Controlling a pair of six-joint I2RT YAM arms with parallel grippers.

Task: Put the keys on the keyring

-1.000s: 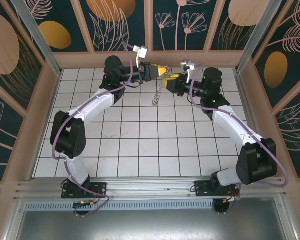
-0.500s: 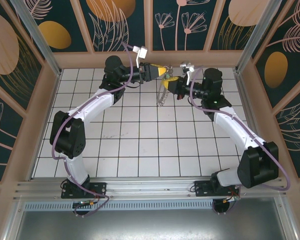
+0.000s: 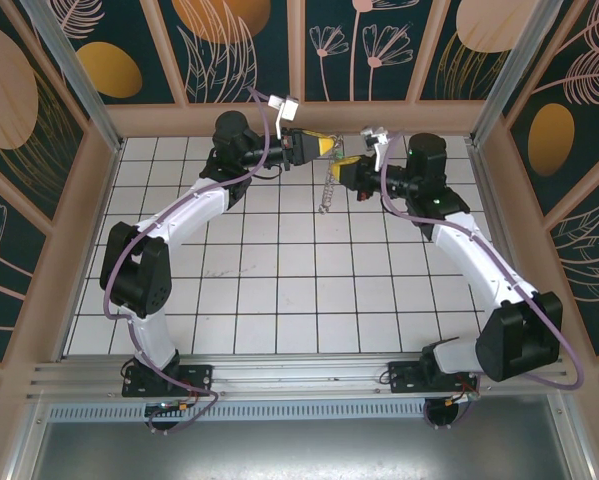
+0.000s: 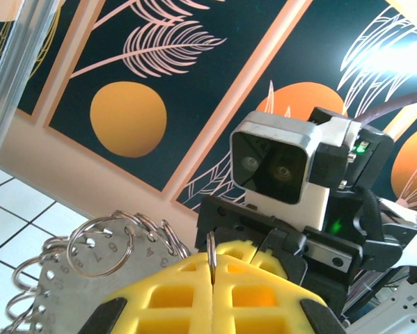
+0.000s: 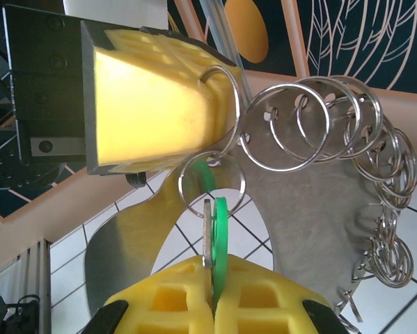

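Above the tabletop [image 3: 279,290], left claw [image 3: 328,146] pinches the keyring [image 3: 326,190] steady so right claw [image 3: 343,163], clamping the key [image 5: 219,224], can seemingly thread it.

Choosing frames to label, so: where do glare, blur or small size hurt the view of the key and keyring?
Left wrist: glare whitens the upper-right wall, keyring sharp. Right wrist: green key crisp, close. Top external: even light, both things tiny.

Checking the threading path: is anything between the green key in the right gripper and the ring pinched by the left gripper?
Nothing visible blocks it. The green key in the right gripper sits just below the ring in the left gripper. A smaller split ring overlaps the key's head; threaded or not, I cannot tell.
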